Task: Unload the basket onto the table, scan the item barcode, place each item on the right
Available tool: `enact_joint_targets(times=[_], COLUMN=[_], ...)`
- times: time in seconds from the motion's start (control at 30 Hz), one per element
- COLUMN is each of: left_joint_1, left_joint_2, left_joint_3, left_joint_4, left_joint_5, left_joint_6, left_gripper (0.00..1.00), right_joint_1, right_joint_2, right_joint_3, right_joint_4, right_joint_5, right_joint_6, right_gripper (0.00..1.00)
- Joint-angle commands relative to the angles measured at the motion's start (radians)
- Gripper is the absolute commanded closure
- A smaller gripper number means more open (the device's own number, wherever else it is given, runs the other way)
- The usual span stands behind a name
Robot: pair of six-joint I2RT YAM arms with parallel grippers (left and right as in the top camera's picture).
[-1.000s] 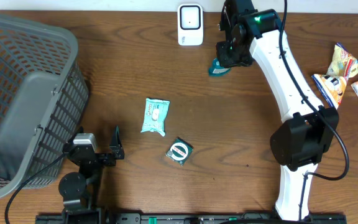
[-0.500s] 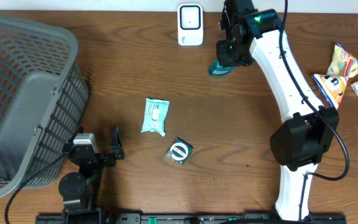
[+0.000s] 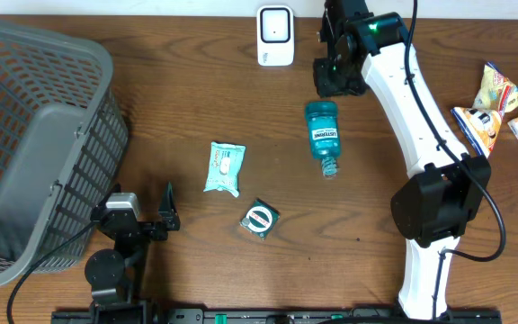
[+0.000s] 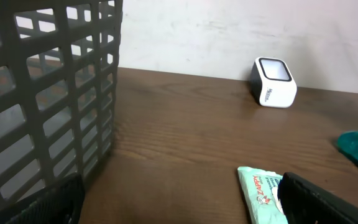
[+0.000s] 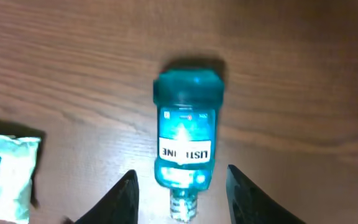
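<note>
Grey slatted basket at the counter's left end. Just beside its near corner, left claw is held raised, fingers spread wide, nothing between them.

Mid-counter: pale green wipes packet lying flat. Near it, toward the robot, a small dark green packet with a white round mark.

White scanner upright at the far edge.

Right of the scanner and nearer the robot: teal mouthwash bottle on its side on the counter, label up, cap end pointing toward the robot, apart from the scanner.

Right claw hangs above the bottle's base end, fingers spread, pinching nothing; the bottle is not touched.

Far right: a cluster of snack packets.
</note>
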Motion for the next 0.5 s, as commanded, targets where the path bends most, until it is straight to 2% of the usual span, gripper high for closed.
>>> enact_joint_targets(times=[0.0, 0.07, 0.17, 0.3, 0.47], left_joint_1=[0.000, 0.000, 0.000, 0.000, 0.000], left_joint_2=[-0.002, -0.002, -0.002, -0.002, -0.002], left_joint_3=[-0.017, -0.017, -0.017, -0.017, -0.017], left_joint_4=[-0.033, -0.033, -0.033, -0.033, -0.033], left_joint_5=[0.013, 0.013, 0.013, 0.013, 0.013], left_joint_6=[0.003, 0.003, 0.003, 0.003, 0.003], left_gripper=[0.02, 0.02, 0.02, 0.02, 0.02], right_joint_1=[0.015, 0.035, 0.079, 0.132, 0.152], right_joint_2=[-0.004, 0.000, 0.027, 0.108, 0.202], right_joint_3=[0.007, -0.029, -0.083, -0.095, -0.094], right_joint_4=[-0.038, -0.028, -0.005, 0.018, 0.047], right_joint_5=[-0.005, 0.022, 0.138, 0.327, 0.346], right_joint_6=[0.045, 0.045, 0.074, 0.143, 0.171], right_gripper=[0.56, 0.48, 0.44, 0.42, 0.42])
